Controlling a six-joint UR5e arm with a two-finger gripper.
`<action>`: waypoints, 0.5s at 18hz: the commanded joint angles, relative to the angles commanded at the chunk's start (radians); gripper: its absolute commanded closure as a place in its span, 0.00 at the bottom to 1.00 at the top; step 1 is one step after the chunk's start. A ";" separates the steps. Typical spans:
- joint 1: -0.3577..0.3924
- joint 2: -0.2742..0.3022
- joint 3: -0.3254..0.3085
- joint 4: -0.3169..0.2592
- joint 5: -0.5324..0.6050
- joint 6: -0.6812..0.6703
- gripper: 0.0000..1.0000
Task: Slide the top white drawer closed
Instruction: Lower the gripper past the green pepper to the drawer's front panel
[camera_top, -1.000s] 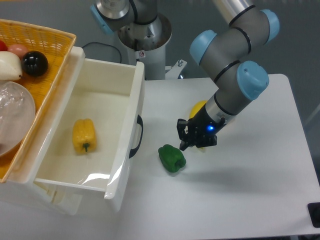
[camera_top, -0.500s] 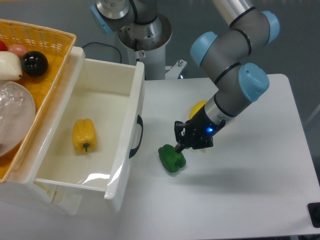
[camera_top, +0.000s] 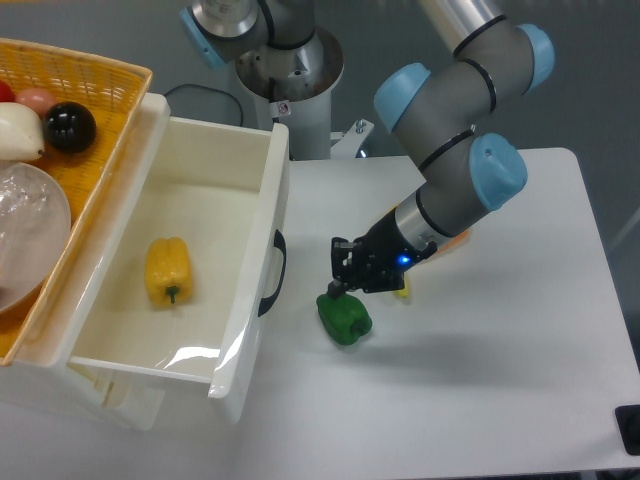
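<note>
The top white drawer (camera_top: 262, 215) stands pulled out at the left, with a dark curved handle (camera_top: 274, 272) on its front and a yellow pepper (camera_top: 167, 270) lying inside. My gripper (camera_top: 337, 268) hovers to the right of the drawer front, a short gap from the handle and just above a green pepper (camera_top: 344, 317) on the table. The fingers look closed with nothing between them.
A yellow wicker basket (camera_top: 90, 80) with a black ball, a white item and a clear plastic bowl sits over the drawer's left side. A yellow object (camera_top: 402, 291) is partly hidden behind the gripper. The lower white drawer front (camera_top: 110, 395) shows beneath.
The gripper has moved left toward the drawer front, passing over the green pepper. The drawer and the peppers have not moved.
</note>
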 joint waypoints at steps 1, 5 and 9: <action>-0.002 0.000 0.000 -0.005 0.000 0.000 1.00; -0.015 0.002 0.000 -0.020 -0.002 0.000 1.00; -0.023 0.008 0.000 -0.034 -0.025 0.000 1.00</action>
